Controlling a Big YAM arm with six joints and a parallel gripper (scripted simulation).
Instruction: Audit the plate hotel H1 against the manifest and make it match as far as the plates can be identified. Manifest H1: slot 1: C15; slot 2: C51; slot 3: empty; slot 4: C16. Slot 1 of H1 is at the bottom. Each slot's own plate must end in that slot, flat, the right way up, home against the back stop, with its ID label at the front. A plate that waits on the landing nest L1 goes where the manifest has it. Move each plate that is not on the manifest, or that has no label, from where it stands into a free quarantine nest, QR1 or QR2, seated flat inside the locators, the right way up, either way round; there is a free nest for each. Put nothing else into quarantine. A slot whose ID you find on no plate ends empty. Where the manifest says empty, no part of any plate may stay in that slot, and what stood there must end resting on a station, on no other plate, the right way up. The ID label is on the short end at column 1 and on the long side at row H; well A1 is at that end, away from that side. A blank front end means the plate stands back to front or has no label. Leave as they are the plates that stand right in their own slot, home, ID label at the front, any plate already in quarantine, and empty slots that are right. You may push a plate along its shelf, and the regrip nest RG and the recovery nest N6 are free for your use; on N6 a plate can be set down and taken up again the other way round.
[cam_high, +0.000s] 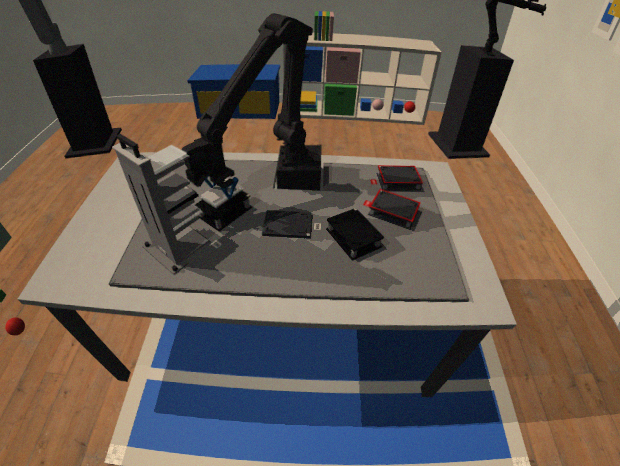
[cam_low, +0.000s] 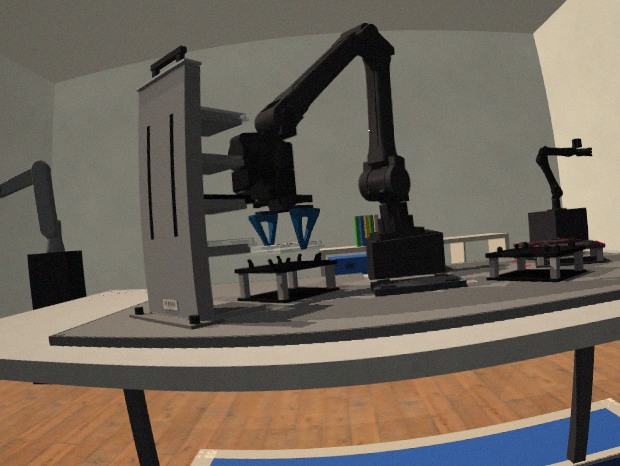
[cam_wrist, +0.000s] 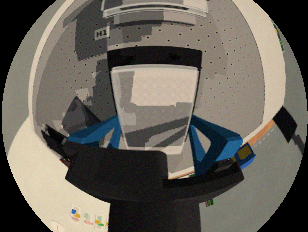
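Observation:
The plate hotel H1 (cam_high: 160, 200) stands at the left of the mat, and also shows in the side view (cam_low: 170, 190). My gripper (cam_low: 284, 244) hangs right in front of its lower shelves, over the landing nest L1 (cam_low: 285, 270). Its blue fingers are shut on the long sides of a clear plate (cam_low: 286, 246), held flat a little above the nest's pins. I can read no label on it. What the hotel's shelves hold is hard to tell.
Two red-framed quarantine nests (cam_high: 399, 175) (cam_high: 394, 205) stand at the back right. A raised dark nest (cam_high: 354, 231) and a flat dark pad (cam_high: 287, 222) lie mid-mat. The arm's base (cam_high: 298, 167) stands behind them.

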